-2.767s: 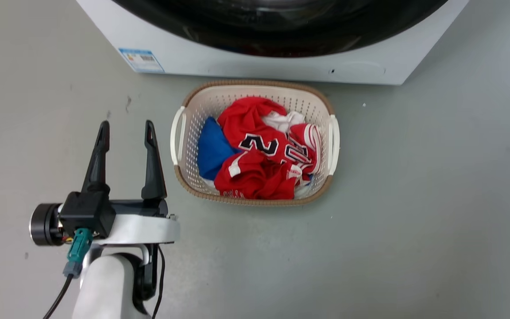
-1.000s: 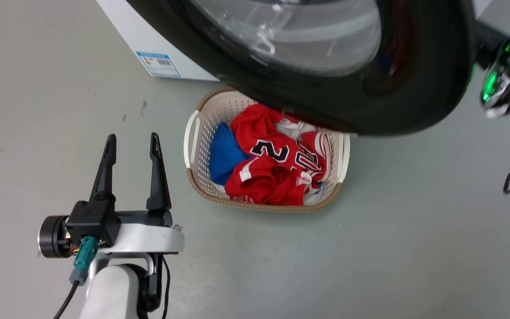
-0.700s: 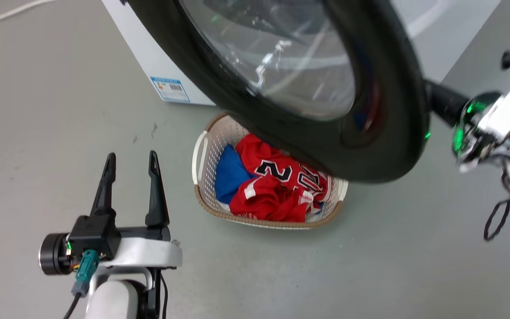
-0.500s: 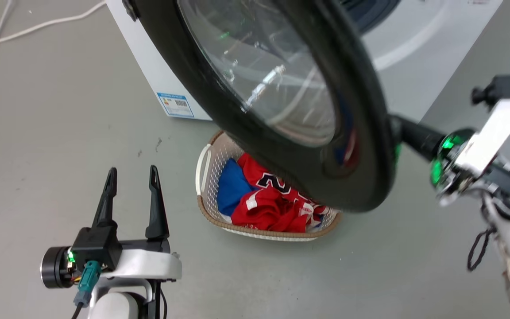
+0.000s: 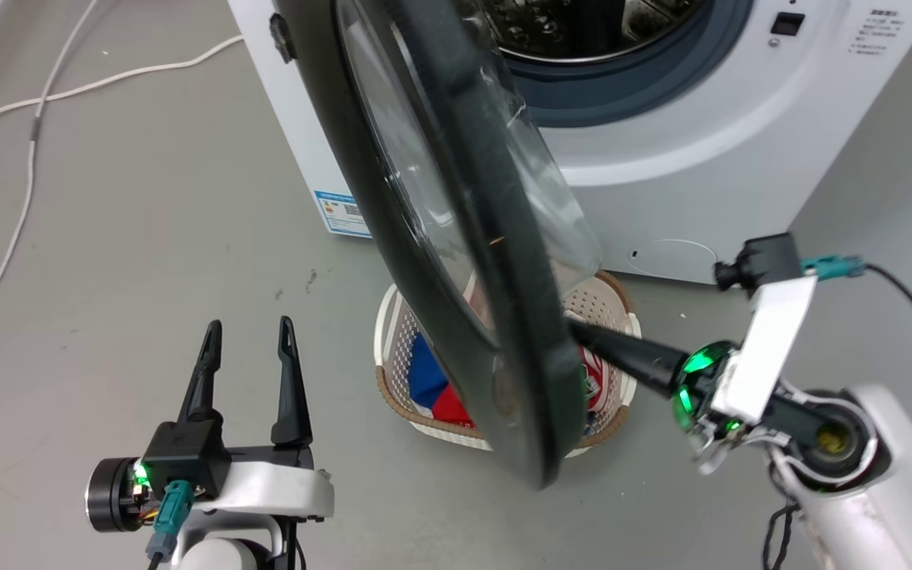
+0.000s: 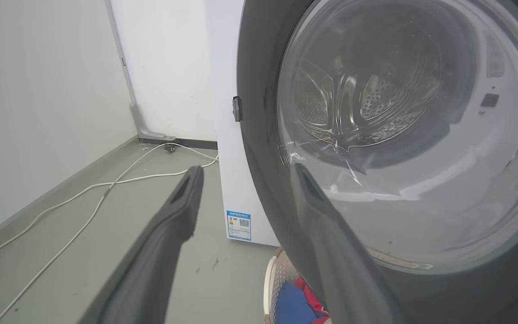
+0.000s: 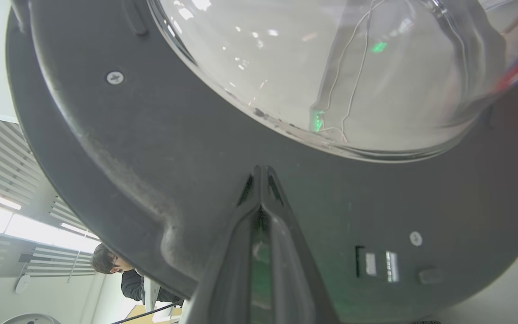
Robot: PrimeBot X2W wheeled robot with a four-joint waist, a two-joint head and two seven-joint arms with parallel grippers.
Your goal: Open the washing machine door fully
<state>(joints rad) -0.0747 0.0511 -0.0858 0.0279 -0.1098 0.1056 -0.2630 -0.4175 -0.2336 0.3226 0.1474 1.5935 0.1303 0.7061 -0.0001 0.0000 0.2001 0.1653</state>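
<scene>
- A white cable [image 5: 28, 150] trails across the grey floor [image 5: 108, 277] at far left.
- The left gripper [image 5: 249, 324] hovers above the floor just left of the basket. Its two dark fingers are spread apart and hold nothing.
- A blue-and-white sticker [image 5: 343, 214] marks the lower left corner of the white washing machine [image 5: 701, 158].
- The washing machine door [image 5: 464, 261] stands swung well out from the machine's front, attached at the left edge. It is nearly edge-on to the head camera, and its lower rim hangs over a laundry basket [image 5: 383, 348] of red and blue clothes [image 5: 428, 380].
- To the door's right, the steel drum [image 5: 583, 24] and its grey gasket [image 5: 622, 87] lie exposed.
- The right gripper [image 5: 579, 326] reaches in from the right, fingers pressed together with nothing between them. In the right wrist view, the tips meet the door's dark inner rim just below the glass bowl [image 7: 331, 67].
</scene>
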